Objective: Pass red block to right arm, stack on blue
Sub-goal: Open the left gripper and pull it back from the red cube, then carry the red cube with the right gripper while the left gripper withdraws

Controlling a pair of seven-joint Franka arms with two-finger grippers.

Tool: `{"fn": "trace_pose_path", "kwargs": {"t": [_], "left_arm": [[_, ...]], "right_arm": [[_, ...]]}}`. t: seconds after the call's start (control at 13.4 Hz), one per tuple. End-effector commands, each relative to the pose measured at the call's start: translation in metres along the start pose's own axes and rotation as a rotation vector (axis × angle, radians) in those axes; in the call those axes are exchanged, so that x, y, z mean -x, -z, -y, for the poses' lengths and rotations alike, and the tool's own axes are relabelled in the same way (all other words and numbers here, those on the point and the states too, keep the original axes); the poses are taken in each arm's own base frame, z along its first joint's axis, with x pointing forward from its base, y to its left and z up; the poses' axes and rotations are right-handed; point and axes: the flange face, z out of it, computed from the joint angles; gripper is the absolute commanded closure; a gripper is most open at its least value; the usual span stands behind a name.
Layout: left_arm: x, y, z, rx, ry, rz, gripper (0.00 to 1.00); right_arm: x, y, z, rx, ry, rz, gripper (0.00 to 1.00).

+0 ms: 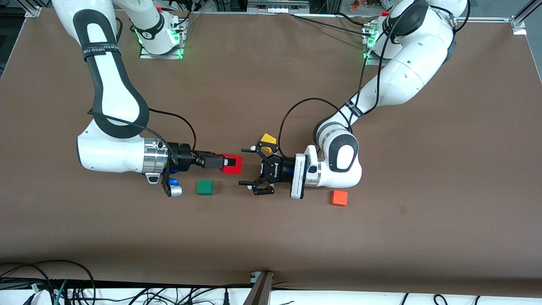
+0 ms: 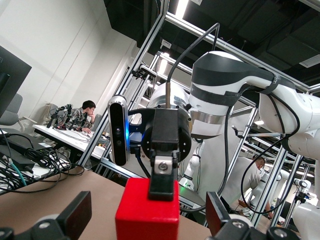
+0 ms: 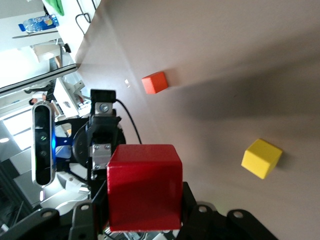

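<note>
Two tools meet mid-counter: the right tool [image 1: 220,162] clenches the red block [image 1: 232,164] above the counter [image 1: 271,237]. The left tool [image 1: 250,167] is spread wide, released, just beside it.

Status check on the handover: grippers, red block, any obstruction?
Right gripper shut on red block, above table. Left gripper open, facing it. Blue cube not visible. Green cube sits nearby.

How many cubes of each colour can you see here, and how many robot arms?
Red cubes: 1, the red block, held in the right gripper
Green cubes: 1, the green cube
Yellow cubes: 1, the yellow cube
Orange cubes: 1, the orange cube
Robot arms: 2; the left gripper is open
Total: 4 cubes, 2 arms
</note>
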Motion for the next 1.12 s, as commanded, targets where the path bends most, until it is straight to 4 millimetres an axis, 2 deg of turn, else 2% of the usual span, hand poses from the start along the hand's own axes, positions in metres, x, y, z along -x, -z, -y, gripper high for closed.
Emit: {"fn": "trace_pose_path", "kwargs": {"t": [0.0,0.07,0.22,0.37,0.45,0.52,0.6,0.75,0.9,1.05], "left_arm": [[-0.010,0.001,-0.003,0.000,0.007,-0.023,0.00],[-0.014,0.012,0.001,-0.011,0.001,-0.024,0.00],[-0.035,0.038,0.002,-0.014,-0.022,-0.012,0.00],[-0.073,0.080,-0.002,-0.036,-0.070,0.131,0.00],[-0.092,0.103,-0.005,-0.011,-0.070,0.236,0.00],[-0.109,0.124,-0.009,0.023,-0.046,0.330,0.00],[-0.127,0.152,-0.012,0.038,-0.032,0.413,0.00],[-0.148,0.197,-0.024,0.084,-0.038,0.556,0.00],[-0.182,0.243,-0.048,0.064,0.016,0.687,0.00],[-0.217,0.281,-0.079,-0.018,0.099,0.872,0.00]], "right_arm": [[-0.005,0.025,-0.012,0.130,0.050,-0.057,1.00],[-0.003,0.032,-0.015,0.237,0.098,-0.078,1.00],[-0.013,0.054,-0.036,0.515,0.184,-0.132,1.00],[-0.019,0.066,-0.056,0.755,0.245,-0.151,1.00],[-0.025,0.082,-0.071,0.880,0.256,-0.168,1.00],[-0.028,0.086,-0.089,0.955,0.255,-0.157,1.00],[-0.031,0.095,-0.107,1.005,0.238,-0.156,1.00],[-0.035,0.103,-0.126,1.074,0.231,-0.156,1.00],[-0.031,0.108,-0.138,1.074,0.209,-0.169,1.00],[-0.019,0.107,-0.164,1.061,0.220,-0.206,1.00]]}}
